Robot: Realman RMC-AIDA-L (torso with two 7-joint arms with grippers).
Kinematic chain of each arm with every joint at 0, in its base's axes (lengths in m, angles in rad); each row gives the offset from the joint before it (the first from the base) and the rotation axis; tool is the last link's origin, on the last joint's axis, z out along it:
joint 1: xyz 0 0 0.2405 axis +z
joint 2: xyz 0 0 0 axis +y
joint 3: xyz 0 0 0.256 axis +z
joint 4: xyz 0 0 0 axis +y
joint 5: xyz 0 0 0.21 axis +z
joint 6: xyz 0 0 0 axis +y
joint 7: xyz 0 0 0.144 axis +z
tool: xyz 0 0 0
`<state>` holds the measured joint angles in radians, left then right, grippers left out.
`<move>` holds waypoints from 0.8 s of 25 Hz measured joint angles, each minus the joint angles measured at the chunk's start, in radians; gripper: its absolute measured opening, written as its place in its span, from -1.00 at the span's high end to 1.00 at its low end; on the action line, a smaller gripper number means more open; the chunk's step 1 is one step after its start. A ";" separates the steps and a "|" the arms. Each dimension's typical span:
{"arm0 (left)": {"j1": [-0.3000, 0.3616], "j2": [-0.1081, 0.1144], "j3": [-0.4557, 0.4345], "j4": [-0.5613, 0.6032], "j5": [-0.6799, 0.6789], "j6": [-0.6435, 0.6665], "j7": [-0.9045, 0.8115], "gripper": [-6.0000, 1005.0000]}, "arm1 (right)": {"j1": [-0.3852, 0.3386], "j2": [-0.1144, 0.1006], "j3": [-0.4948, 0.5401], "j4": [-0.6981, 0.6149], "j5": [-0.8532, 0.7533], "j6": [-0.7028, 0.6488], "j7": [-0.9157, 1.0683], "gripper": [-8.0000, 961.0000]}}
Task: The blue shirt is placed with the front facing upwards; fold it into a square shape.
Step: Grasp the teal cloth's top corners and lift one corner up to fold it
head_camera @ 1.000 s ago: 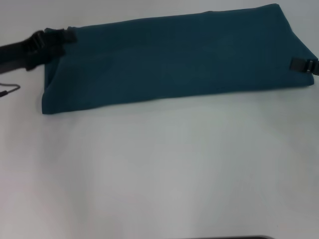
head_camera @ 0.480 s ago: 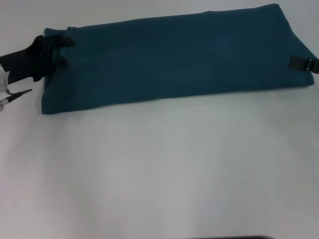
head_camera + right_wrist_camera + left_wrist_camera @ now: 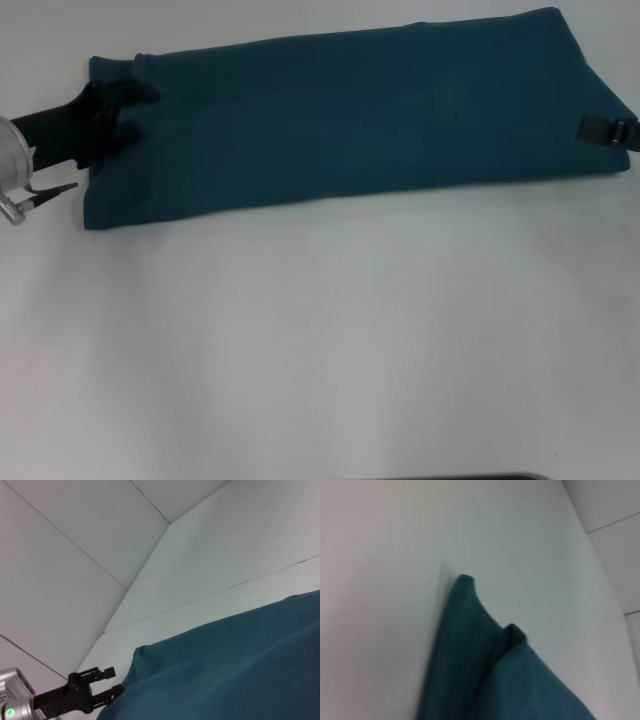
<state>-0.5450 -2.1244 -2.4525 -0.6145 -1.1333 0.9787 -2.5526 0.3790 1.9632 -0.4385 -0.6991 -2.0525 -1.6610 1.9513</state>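
The blue shirt lies on the white table as one long folded band across the far side, with its plain side up and no letters showing. My left gripper is open at the band's left end, its two fingers spread over the edge of the cloth. The right wrist view also shows it, open beside the shirt. The left wrist view shows only a folded corner of the shirt. My right gripper hangs above the band's right end, mostly out of frame.
The left arm's silver wrist and a thin metal part sit at the table's left edge. White wall panels stand behind the table. A dark edge shows at the very front.
My left gripper has moved down at the shirt's far left corner, and its silver wrist has come into view. The right gripper and shirt have not moved.
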 joint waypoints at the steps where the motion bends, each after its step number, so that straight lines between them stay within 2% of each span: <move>1: 0.000 0.001 0.011 0.004 0.004 -0.018 -0.001 -0.19 | 0.000 0.001 0.000 0.000 0.000 0.000 0.000 -0.92; 13: 0.007 0.010 0.021 0.031 0.012 -0.056 0.001 -0.19 | -0.002 -0.001 -0.001 0.015 0.000 -0.008 0.000 -0.91; 20: 0.059 0.004 0.010 -0.112 -0.027 0.093 -0.020 -0.19 | -0.002 -0.003 0.000 0.015 0.000 -0.010 0.000 -0.91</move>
<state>-0.4864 -2.1201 -2.4420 -0.7265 -1.1606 1.0716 -2.5724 0.3773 1.9606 -0.4386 -0.6838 -2.0525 -1.6708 1.9512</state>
